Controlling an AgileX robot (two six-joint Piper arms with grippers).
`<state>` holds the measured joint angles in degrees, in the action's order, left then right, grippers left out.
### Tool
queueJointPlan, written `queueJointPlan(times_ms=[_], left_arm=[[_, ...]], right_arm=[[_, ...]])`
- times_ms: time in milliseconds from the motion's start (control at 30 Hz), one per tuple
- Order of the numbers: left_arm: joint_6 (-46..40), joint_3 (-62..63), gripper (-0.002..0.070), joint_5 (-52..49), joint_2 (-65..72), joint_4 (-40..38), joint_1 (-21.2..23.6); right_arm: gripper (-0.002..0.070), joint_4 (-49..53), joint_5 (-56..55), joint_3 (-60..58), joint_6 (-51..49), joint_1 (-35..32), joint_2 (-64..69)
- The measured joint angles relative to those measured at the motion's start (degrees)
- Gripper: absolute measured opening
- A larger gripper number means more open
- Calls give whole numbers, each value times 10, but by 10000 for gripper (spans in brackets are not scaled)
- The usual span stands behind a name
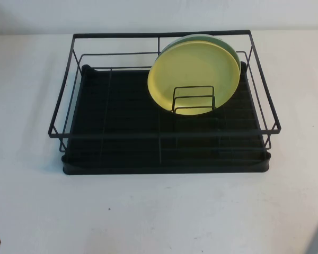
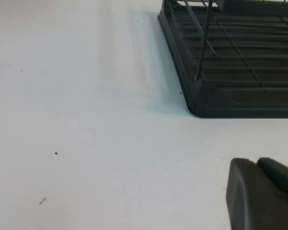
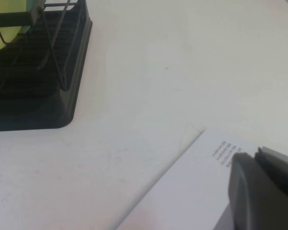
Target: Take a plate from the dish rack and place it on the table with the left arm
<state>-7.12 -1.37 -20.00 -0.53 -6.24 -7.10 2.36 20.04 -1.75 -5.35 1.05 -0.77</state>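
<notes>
Across the whole high view you have the white surface point(image 1: 37, 211), and the dish rack point(image 1: 164, 135) sits on it toward the far middle. It is a black wire frame over a black tray base.

Inside the rack, on its right half, the pale-yellow plate point(image 1: 193, 74) stands on edge in the small wire plate holder point(image 1: 193, 100), with its face turned toward you. Just behind it stands a light blue-green plate point(image 1: 234, 53), of which only a rim shows past the yellow one.

Near the right gripper a white sheet of paper point(image 3: 192, 191) with a few lines of small print lies flat on the surface.

You see the left gripper point(image 2: 261, 194) only as a dark tip at the edge of the left wrist view, low over bare surface, near the rack's front left corner and apart from it. Its fingers are closed.

You see the right gripper point(image 3: 259, 191) the same way in the right wrist view, over the paper, apart from the rack's front right corner. Its fingers are closed too.
</notes>
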Motion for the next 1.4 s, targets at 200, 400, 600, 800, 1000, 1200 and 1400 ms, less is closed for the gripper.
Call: queueJointPlan(times_ms=[200,400,600,800,1000,1200,1400], left_arm=[[0,0,-4,0,0,0,0],[0,0,-4,0,0,0,0],[0,0,-4,0,0,0,0],[0,0,-4,0,0,0,0],[0,0,-4,4,0,-11,0],[35,0,-4,28,0,-73,0],[158,0,-4,130,0,-262,0]], right_arm=[[-20,0,0,0,0,0,0],[-20,0,0,0,0,0,0],[-20,0,0,0,0,0,0],[-20,0,0,0,0,0,0],[-20,0,0,0,0,0,0],[-20,0,0,0,0,0,0],[-20,0,0,0,0,0,0]])
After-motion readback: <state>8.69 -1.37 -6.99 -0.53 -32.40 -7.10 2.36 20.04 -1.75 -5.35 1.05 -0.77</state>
